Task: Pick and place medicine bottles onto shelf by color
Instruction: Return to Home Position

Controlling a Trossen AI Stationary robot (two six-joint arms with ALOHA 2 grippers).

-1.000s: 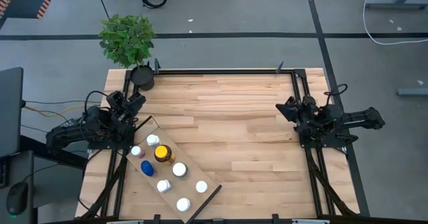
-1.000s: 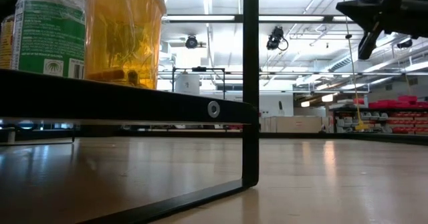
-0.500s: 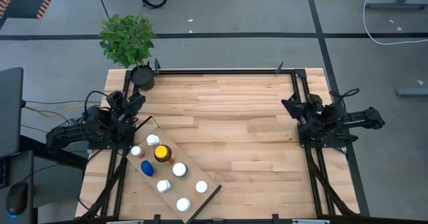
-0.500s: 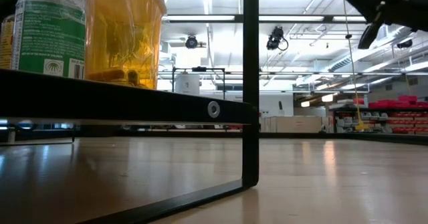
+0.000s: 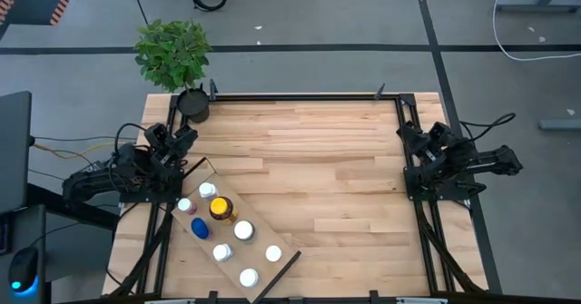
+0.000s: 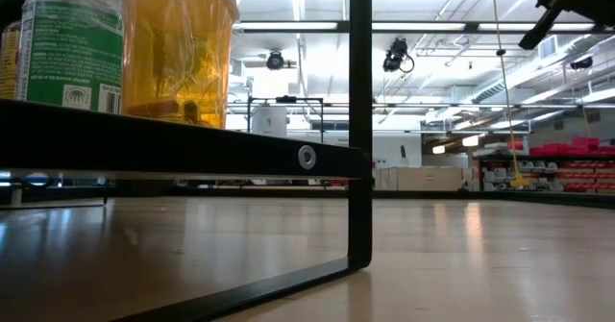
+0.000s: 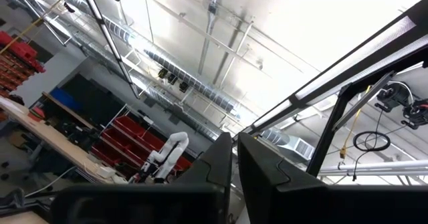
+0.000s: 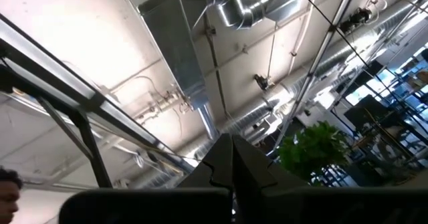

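Note:
The shelf (image 5: 202, 173) lies slantwise at the table's near left. Several medicine bottles stand on it: white-capped ones (image 5: 243, 230), a blue-capped one (image 5: 200, 228) and a dark amber one with a yellow cap (image 5: 219, 209). In the low view the amber bottle (image 6: 178, 43) and a green-labelled bottle (image 6: 67, 43) rest on the shelf's dark edge (image 6: 192, 147). My left gripper (image 5: 186, 133) (image 7: 235, 158) is shut, raised at the table's left edge and tipped upward. My right gripper (image 5: 406, 133) (image 8: 231, 158) is shut, raised at the right edge and also tipped upward. Neither holds anything.
A black plant pot (image 5: 192, 104) with a green plant (image 5: 172, 52) stands at the far left corner. Black frame rails (image 5: 300, 96) run along the table's edges. Bare tabletop (image 5: 318, 177) lies between the arms. A person's head (image 8: 8, 180) shows beyond the table.
My right gripper has tipped upward and drawn back toward the table's right edge, rising out of the low view's top. It has stayed shut.

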